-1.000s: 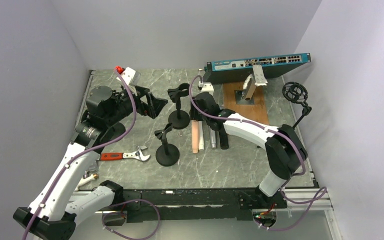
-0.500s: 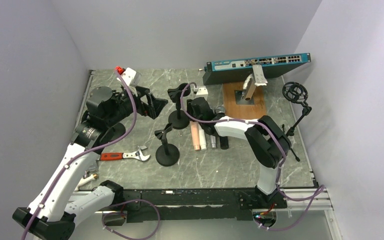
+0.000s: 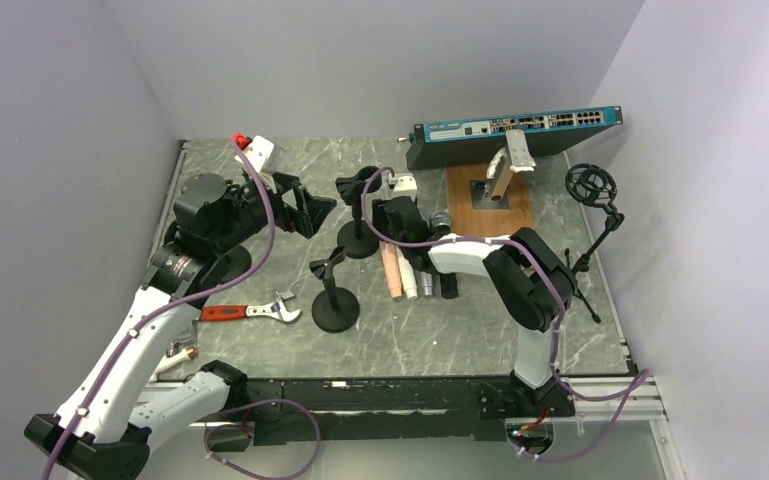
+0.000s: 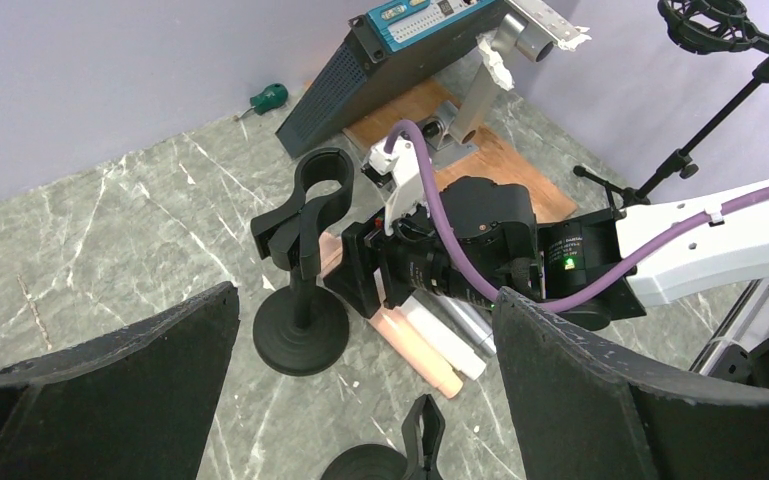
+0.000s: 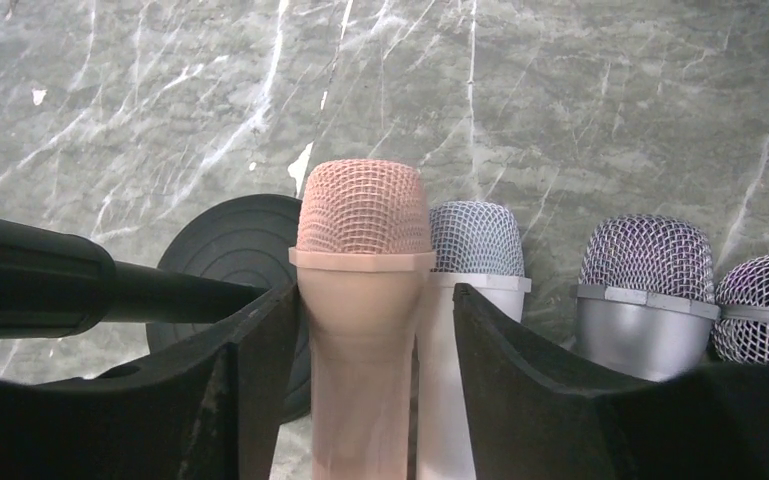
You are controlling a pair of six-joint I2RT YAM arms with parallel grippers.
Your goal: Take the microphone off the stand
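Note:
Two black microphone stands stand mid-table, the far one (image 3: 358,215) and the near one (image 3: 333,297), and both clips are empty. A pink microphone (image 3: 392,270) lies flat on the table beside a white one (image 3: 407,275), a silver one and a black one. My right gripper (image 3: 391,238) is low over their heads, its jaws open and straddling the pink microphone (image 5: 363,260); its left finger (image 5: 250,340) is close against it. My left gripper (image 3: 310,208) hovers open and empty to the left of the far stand (image 4: 303,250).
A blue network switch (image 3: 515,128) leans at the back. In front of it is a wooden board (image 3: 505,210) with a metal bracket. A shock-mount stand (image 3: 592,185) is at the right edge. A red-handled wrench (image 3: 250,311) lies front left.
My right arm has folded back, and its gripper has moved left and down onto the heads of the lying microphones. The left arm has not moved.

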